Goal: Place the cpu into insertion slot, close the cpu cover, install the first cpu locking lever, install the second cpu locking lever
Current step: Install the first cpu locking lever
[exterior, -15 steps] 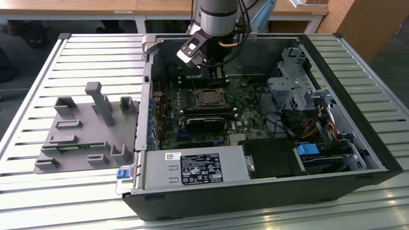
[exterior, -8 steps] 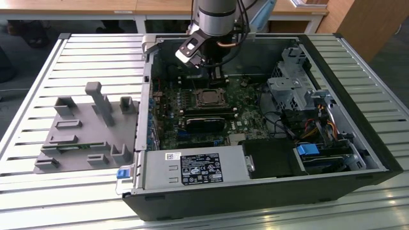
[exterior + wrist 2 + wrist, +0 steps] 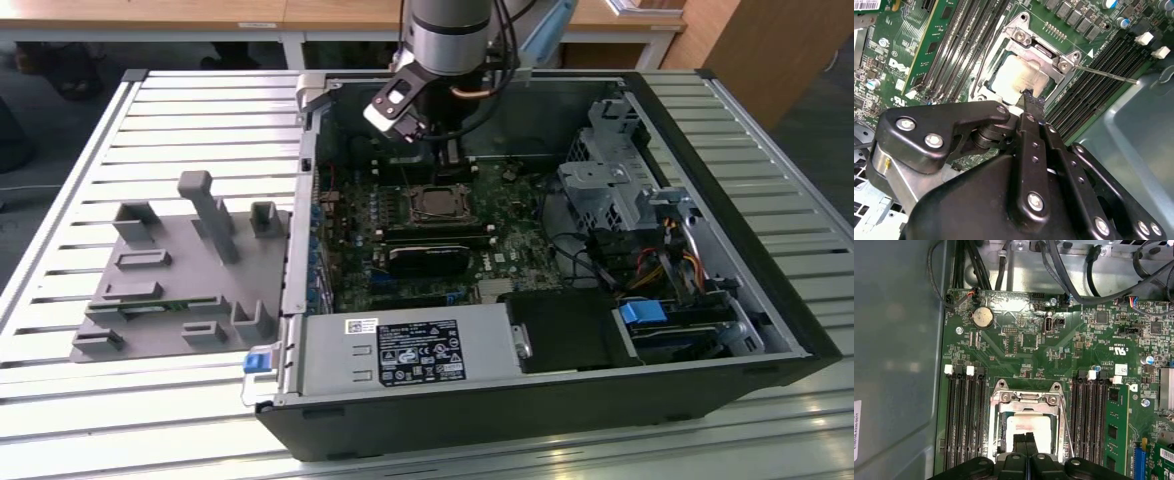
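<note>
Silver-grey arm tube [image 3: 447, 32], white wrist block [image 3: 396, 103], matte black jaws with silver screws [image 3: 1035, 201], perhaps a copper-coloured cable [image 3: 470, 92]

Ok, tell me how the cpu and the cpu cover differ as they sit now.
The cpu is a solid pale beige face; the cpu cover is a silver frame with a square cut-out. The cpu cover is larger and rings the cpu, which shows through the cut-out. The tips of the shut gripper sit over the cpu, not the frame's bars. Both are square, metal and lie flat.
</note>
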Motion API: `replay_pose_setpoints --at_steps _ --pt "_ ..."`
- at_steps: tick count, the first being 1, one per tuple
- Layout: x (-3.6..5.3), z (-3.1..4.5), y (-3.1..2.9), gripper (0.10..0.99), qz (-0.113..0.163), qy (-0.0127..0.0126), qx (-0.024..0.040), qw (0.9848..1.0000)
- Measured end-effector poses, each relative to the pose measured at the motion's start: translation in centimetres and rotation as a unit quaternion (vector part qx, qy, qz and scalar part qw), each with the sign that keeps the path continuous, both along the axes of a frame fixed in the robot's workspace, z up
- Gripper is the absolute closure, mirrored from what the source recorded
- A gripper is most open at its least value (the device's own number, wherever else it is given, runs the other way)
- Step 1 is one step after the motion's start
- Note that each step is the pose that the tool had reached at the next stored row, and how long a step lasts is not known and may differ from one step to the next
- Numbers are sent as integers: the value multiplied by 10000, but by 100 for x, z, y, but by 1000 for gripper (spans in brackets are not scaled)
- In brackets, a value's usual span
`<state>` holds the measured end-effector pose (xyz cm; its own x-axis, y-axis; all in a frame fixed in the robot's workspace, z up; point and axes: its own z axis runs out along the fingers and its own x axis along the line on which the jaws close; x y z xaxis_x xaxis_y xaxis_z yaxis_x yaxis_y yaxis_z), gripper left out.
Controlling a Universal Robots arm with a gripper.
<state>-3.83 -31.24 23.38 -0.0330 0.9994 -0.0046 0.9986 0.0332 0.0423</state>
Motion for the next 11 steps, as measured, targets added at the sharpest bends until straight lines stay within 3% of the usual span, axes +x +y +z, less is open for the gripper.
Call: replay_pose_setpoints --at_steps 11 --pt "-13 13 0 980 0 1 -1 10000"
